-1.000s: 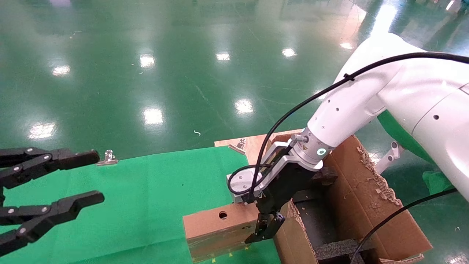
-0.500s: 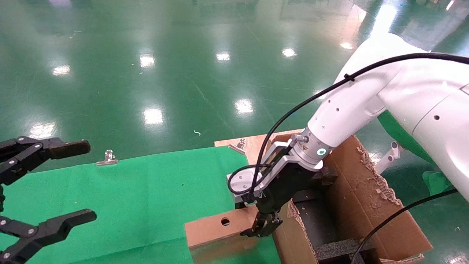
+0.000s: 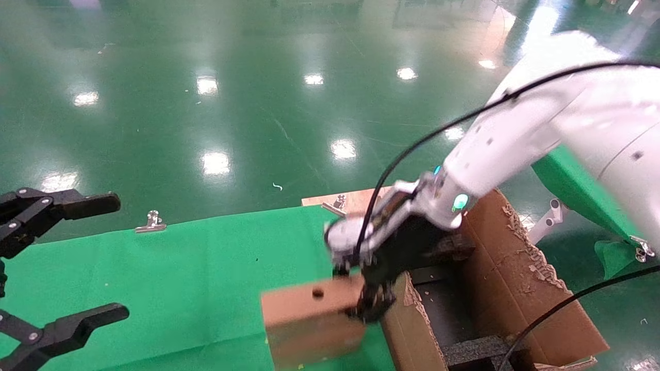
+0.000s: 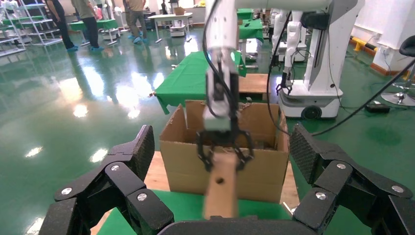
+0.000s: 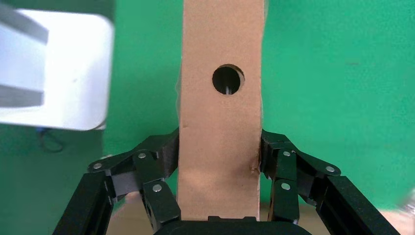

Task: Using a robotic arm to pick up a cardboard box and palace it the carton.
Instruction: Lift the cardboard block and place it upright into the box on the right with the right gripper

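Note:
My right gripper [image 3: 371,304], at the end of the white robotic arm [image 3: 495,149], is shut on one end of the cardboard box [image 3: 309,322]. The box is a small brown oblong block with a round hole in its top face. In the right wrist view the fingers [image 5: 281,166] press both long sides of the box [image 5: 220,122]. The box hangs just above the green cloth, beside the near wall of the carton [image 3: 515,288]. This large brown carton has ragged flaps and stands on the right. My left gripper [image 3: 114,255] is open and parked at the far left.
The green cloth [image 3: 196,268] covers the table, with a metal clip [image 3: 150,222] at its far edge. A wooden board [image 3: 356,201] lies behind the carton. Black foam inserts [image 3: 474,350] sit inside the carton. A black cable [image 3: 557,304] crosses over it.
The right arm has lifted the box off the cloth and is moving. The left gripper has stayed in place and its fingers stand wider apart.

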